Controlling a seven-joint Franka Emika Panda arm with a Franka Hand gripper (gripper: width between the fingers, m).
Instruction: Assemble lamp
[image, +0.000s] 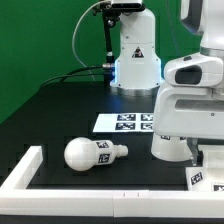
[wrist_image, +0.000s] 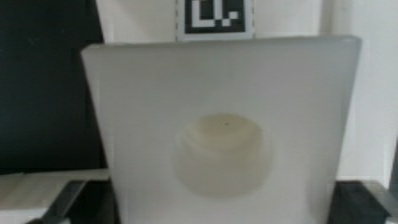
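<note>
Arm (image: 190, 90) hanging low over a white lamp part (wrist_image: 222, 120), just beside the marker board (image: 125, 122).
The rounded matte bulb (image: 94, 152) is lying on its side on the camera's side of the marker board, and the white rail (image: 90, 205) is running nearer still. The lamp part, smooth, slightly tapered and bearing a round hole, is filling the span between the gripper's (wrist_image: 217, 208) dark fingers (wrist_image: 63, 205). They are squeezing it.

no legible txt, just b/w tags (wrist_image: 215, 14)
</note>
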